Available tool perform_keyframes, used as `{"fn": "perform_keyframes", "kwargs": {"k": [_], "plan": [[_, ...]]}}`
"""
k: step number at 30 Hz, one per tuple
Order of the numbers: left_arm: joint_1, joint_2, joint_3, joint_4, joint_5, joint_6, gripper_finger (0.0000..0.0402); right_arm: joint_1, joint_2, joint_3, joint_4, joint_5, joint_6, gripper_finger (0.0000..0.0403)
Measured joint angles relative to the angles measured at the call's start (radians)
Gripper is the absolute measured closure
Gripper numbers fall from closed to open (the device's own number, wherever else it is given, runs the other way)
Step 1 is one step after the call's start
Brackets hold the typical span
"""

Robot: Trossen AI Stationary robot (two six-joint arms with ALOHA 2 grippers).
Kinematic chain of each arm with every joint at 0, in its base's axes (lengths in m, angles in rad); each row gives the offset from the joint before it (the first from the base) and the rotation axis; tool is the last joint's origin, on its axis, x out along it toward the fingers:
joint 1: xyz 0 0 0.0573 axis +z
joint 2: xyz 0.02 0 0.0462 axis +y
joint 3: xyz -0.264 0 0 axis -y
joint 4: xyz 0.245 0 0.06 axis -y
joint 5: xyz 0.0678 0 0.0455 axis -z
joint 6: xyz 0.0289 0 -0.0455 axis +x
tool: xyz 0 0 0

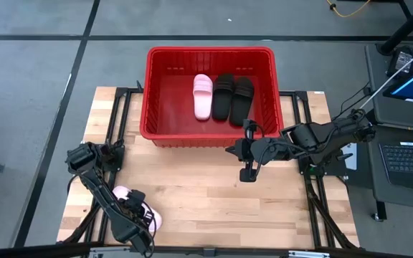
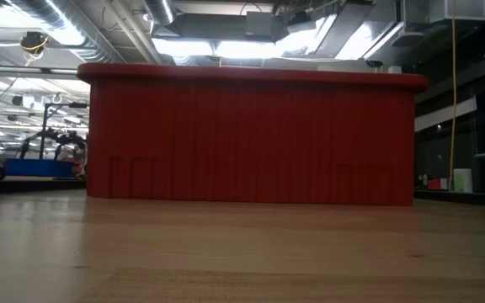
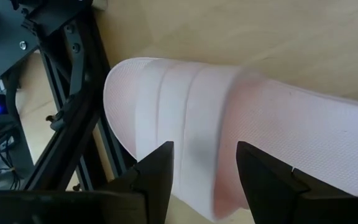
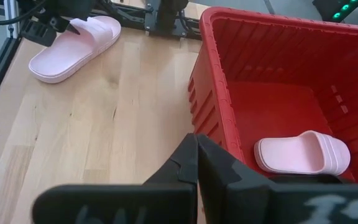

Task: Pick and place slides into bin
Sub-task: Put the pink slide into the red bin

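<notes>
Now left gripper [image 3: 199, 180] angled low, fingers spread astride pale pink foam slide [image 3: 241, 118], right gripper [image 4: 197, 165] clenched empty beside red slotted plastic bin [image 4: 211, 93].

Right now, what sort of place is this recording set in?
Probably a robotics lab in an industrial hall: a wooden table on a metal frame, a laptop beside it, exposed ceiling ducts overhead.

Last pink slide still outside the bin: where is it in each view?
High view: pink slide at the table's near left corner, mostly under the left hand.
Low view: not in it; only the bin shows.
Left wrist view: fills the frame, between the open fingers.
Right wrist view: far corner of the table.
Shared landmark: the red bin, absent only from the left wrist view.
</notes>
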Motion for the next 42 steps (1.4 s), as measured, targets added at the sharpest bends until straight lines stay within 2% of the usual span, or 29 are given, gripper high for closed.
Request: {"fn": "perform_keyframes", "kwargs": {"k": [4, 12, 16, 21, 33, 42], "plan": [[0.000, 0.000, 0.000, -0.001, -0.005, 0.018, 0.0248, 0.000, 0.000, 0.000, 0.000, 0.000, 0.000, 0.0397], [0.000, 0.000, 0.000, -0.001, -0.005, 0.018, 0.0313, 0.000, 0.000, 0.000, 0.000, 0.000, -0.001, 0.0397], [0.000, 0.000, 0.000, 0.002, -0.005, 0.018, 0.0326, 0.000, 0.000, 0.000, 0.000, 0.000, -0.002, 0.0397], [0.000, 0.000, 0.000, 0.023, -0.006, 0.018, 0.0320, 0.000, 0.000, 0.000, 0.000, 0.000, -0.004, 0.0397], [0.000, -0.001, -0.017, 0.027, -0.005, 0.008, 0.0275, 0.000, 0.000, 0.000, -0.001, 0.000, -0.004, 0.0397], [0.019, -0.001, -0.059, 0.093, 0.003, 0.018, 0.0287, 0.000, 0.000, 0.000, -0.001, -0.006, -0.004, 0.0397]]}}
